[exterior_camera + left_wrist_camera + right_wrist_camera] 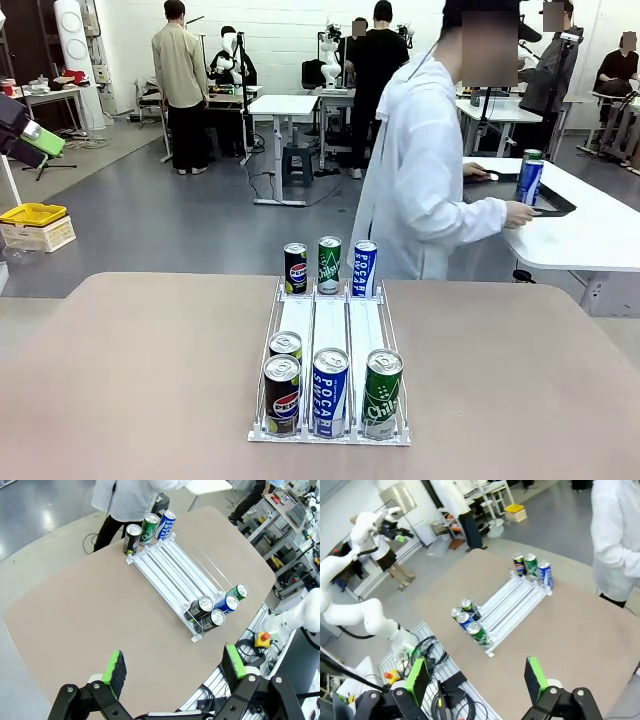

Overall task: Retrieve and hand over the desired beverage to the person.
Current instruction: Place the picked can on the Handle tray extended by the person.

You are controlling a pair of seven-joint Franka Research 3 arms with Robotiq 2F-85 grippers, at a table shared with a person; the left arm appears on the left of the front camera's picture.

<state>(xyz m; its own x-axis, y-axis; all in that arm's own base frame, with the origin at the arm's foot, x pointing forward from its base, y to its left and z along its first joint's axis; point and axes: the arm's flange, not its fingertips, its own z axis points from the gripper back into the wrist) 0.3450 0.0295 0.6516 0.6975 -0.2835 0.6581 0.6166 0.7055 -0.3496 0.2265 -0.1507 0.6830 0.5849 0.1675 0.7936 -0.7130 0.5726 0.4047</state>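
On the table a white rack is seen with seven cans: three at its far end, four at the near end, among them a blue can, a green can and a dark cola can. The person is turned aside toward another table. Both the left gripper and the right gripper are held high with jaws apart, nothing grasped. No choice is indicated; the wrong can could be taken, or a neighbour toppled, since the cans stand close together.
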